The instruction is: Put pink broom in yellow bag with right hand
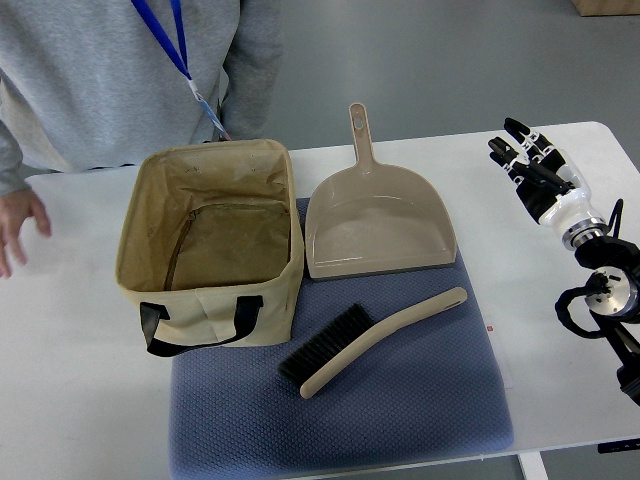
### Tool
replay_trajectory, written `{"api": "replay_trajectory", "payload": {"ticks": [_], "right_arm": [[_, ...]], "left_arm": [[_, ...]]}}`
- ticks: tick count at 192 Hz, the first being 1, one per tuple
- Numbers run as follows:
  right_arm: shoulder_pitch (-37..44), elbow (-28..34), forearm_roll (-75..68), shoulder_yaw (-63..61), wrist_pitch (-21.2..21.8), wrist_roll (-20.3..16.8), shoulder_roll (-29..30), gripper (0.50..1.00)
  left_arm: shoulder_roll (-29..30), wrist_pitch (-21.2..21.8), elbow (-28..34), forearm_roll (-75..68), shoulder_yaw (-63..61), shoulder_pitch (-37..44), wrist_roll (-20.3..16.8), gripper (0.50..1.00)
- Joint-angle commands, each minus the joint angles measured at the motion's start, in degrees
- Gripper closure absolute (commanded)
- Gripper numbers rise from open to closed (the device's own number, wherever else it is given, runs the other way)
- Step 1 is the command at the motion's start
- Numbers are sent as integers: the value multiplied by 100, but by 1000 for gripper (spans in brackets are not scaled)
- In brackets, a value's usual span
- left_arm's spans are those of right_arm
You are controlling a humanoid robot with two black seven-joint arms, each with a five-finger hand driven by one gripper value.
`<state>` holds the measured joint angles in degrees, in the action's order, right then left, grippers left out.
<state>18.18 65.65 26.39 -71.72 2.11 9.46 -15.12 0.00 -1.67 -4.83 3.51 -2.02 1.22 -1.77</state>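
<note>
Broom [375, 338] on mat, right hand [535, 170] apart

A white bench [80, 400] carries a blue-grey quilted mat [420, 400], which lies toward the near edge and runs under a beige dustpan [380, 225]. The dustpan sits on the mat's far part with its open mouth facing the near side and its handle, which has a hanging hole at the tip, pointing away past the mat's edge. At the far left a person in a grey sweater [90, 70] wears a blue lanyard [165, 35] and rests a hand [18, 225] on the bench.
</note>
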Motion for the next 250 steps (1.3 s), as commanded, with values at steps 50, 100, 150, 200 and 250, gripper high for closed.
{"api": "replay_trajectory", "payload": {"ticks": [50,100,150,200,250], "right_arm": [[1,9,-2,0,9,3,0,570],[28,9,-2,0,9,3,9,570],[36,9,-2,0,36,3,-53,570],[54,9,7,0,36,3,-202,570],[256,9,-2,0,18,-6,-395,570]], "left_arm": [[0,9,9,9,17,-8,1,500],[0,9,9,9,17,-8,1,500],[0,9,9,9,17,-8,1,500],[0,9,9,9,17,-8,1,500],[0,9,9,9,17,-8,1,500]]}}
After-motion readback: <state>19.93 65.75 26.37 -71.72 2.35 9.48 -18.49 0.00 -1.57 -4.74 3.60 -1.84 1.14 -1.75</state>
